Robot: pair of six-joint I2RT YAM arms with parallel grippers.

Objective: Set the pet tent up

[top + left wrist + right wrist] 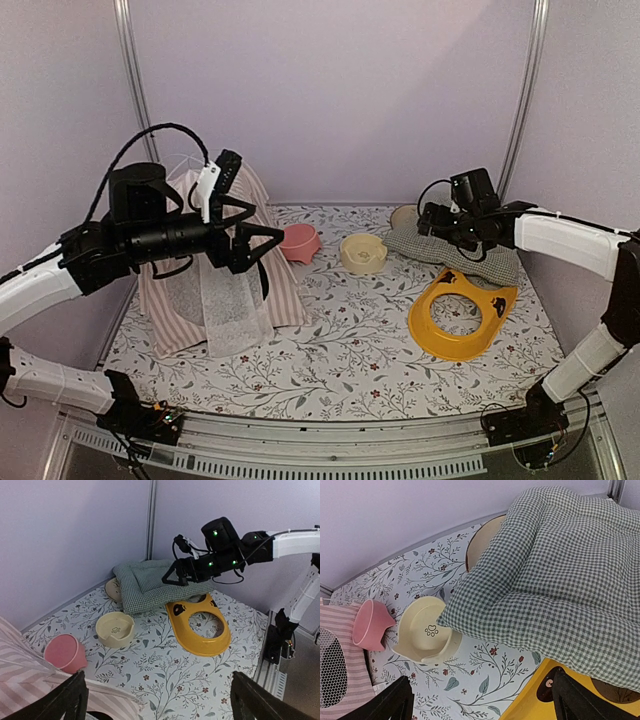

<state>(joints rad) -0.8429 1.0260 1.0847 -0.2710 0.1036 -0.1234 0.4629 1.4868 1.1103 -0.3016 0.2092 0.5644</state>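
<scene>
Left arm reaching in from 8 o'clock, forearm lying level. Left gripper (pixel 266 240) gaping wide, holding nothing, hanging just in front of pet tent (pixel 170 290); contact unclear. Tent sitting at table's 9 o'clock. Right arm stretching toward 1 o'clock; right gripper (pixel 428 217) spread wide, empty, hovering over checked cushion (pixel 480 262).

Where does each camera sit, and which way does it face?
Top external: above and behind the bases, looking down over the floral-print table; shows both arms, open left gripper by the pink-and-white striped fabric tent, open right gripper over the green-and-white checked cushion.
Left wrist: on the left arm, facing across toward the right arm; own dark fingers at bottom corners.
Right wrist: on the right arm, looking down on the cushion; own fingers at bottom corners.
Shared: both wrist views show the cream paw-print bowl.
</scene>
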